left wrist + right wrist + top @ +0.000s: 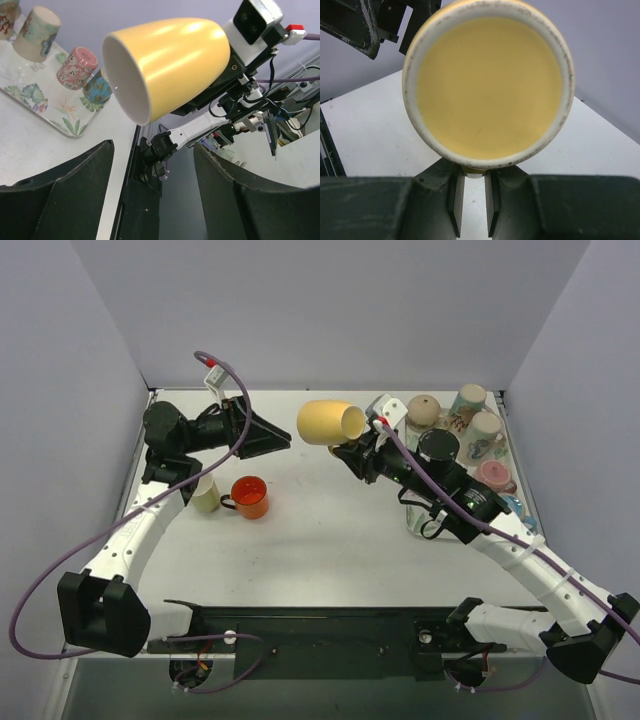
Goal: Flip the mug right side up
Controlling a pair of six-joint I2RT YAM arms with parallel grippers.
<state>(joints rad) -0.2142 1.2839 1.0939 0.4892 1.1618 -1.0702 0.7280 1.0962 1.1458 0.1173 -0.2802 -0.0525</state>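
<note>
The yellow mug (pixel 328 422) hangs in the air on its side above the table's far middle. Its white-lined mouth (pixel 127 82) faces my left gripper, and its flat base (pixel 487 82) faces the right wrist camera. My right gripper (pixel 348 449) is shut on the mug's handle (pixel 474 172), which sits pinched between the two pads just under the base. My left gripper (pixel 283 437) stands open a short way left of the mouth, apart from the mug, with nothing between its fingers (pixel 75 185).
An orange mug (pixel 250 497) and a pale cream cup (pixel 206 493) stand upright at the left by my left arm. A leaf-patterned tray (pixel 30 95) at the far right holds several decorated mugs, among them a pink mug (pixel 75 67).
</note>
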